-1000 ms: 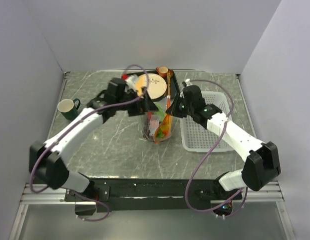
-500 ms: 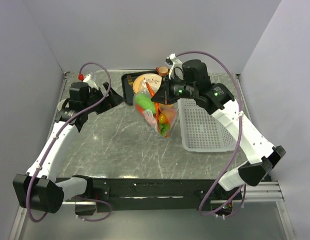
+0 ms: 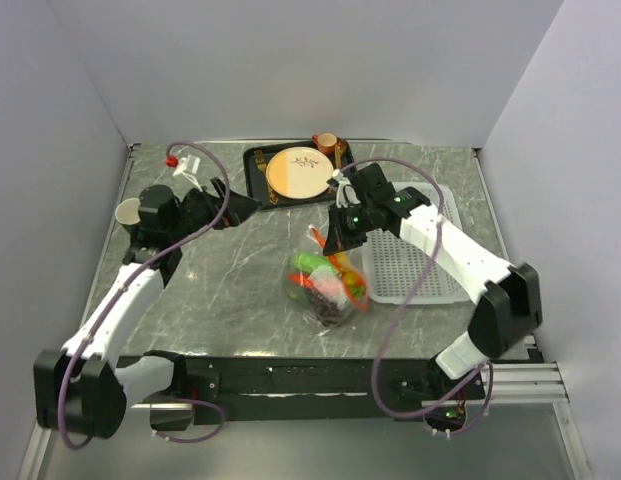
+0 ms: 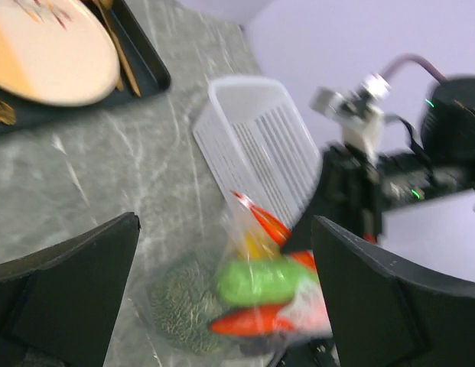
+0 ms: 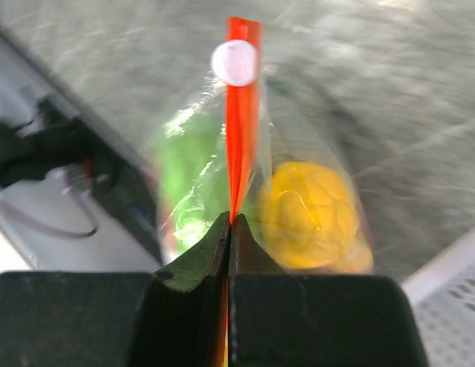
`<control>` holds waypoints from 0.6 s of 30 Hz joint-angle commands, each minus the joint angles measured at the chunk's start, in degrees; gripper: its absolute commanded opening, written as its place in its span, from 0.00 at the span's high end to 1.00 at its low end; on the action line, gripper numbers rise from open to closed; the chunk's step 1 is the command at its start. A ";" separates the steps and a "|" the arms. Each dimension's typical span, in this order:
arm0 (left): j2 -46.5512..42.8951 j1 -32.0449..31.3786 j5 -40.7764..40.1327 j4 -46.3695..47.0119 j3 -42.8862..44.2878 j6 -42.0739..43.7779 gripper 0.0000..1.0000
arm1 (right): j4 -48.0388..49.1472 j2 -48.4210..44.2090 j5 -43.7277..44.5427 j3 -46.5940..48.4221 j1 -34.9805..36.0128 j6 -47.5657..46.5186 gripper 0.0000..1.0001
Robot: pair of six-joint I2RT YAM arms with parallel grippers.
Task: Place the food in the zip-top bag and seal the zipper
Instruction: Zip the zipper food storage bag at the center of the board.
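The loaded zip-top bag (image 3: 325, 285) looks floppy, so it is best gripped by its stiffer zipper (image 5: 239, 115). The right claw (image 5: 229, 225) pinches that strip; the left claw (image 4: 226, 229) stands spread.

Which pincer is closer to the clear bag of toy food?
The right. The right pincer is clamped on the orange-red strip of the bag. The left pincer stands open, back and left of the bag by the black tray, apart from it.

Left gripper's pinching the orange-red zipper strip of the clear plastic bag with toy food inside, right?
No: the right gripper is pinching the orange-red zipper strip of the clear plastic bag with toy food inside. Right wrist view shows it.
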 commanded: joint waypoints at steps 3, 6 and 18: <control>8.16 0.18 9.61 16.45 -4.29 -6.95 0.01 | 2.68 2.75 -0.50 5.20 -1.95 -3.80 1.00; 6.59 0.18 8.11 11.98 -2.36 -4.15 0.01 | 5.65 -3.74 -4.92 6.27 -0.11 -0.73 1.00; 13.51 0.18 16.09 38.94 -6.30 -9.04 0.01 | 15.08 -4.04 -3.51 -5.08 -0.28 2.01 1.00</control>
